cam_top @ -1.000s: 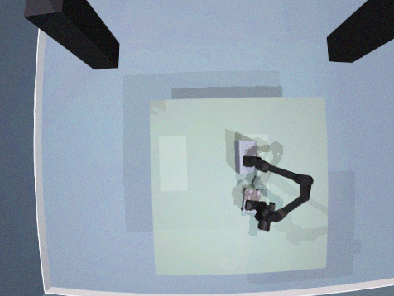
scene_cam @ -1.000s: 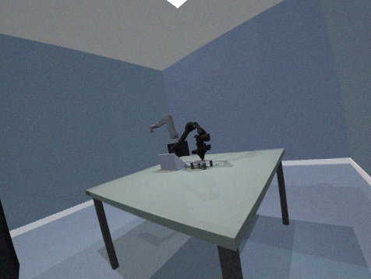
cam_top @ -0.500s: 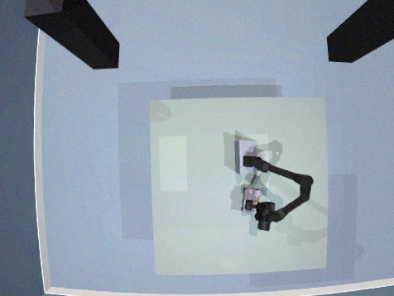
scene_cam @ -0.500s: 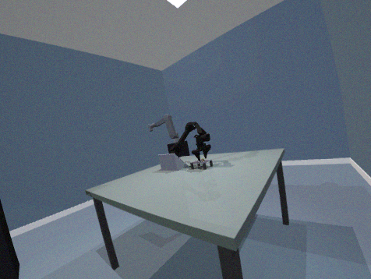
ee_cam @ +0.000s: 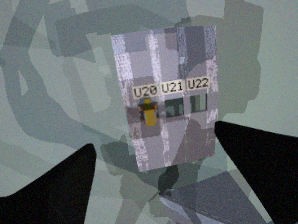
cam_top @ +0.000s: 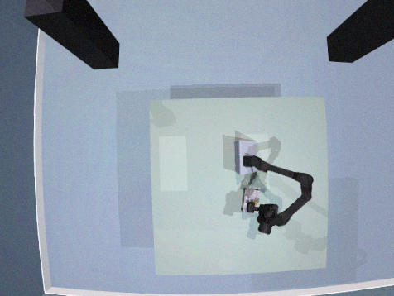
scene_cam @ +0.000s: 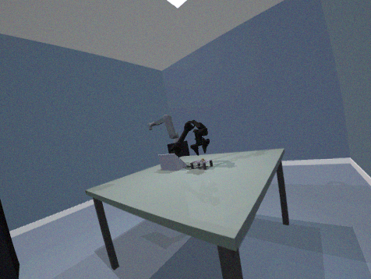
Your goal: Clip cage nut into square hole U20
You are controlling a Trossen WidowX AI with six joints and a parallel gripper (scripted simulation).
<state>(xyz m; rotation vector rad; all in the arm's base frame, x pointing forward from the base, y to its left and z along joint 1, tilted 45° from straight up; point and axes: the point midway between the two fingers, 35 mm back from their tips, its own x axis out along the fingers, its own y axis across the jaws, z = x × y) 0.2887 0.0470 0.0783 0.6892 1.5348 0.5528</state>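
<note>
In the wrist view, the left finger is cut off by the frame's edge. Right of it, the yellow cage nut (ee_cam: 150, 116) sits at the hole marked U20 in the rail plate (ee_cam: 150, 155); whether its wings are hooked beneath cannot be told. U21 and U22 follow, unfilled, then the other finger, also cropped. The gripper (ee_cam: 156, 139) (scene_cam: 200, 153) stands wide around nothing, raised above the plate in the exterior view, with open room between each fingertip and the nut.
</note>
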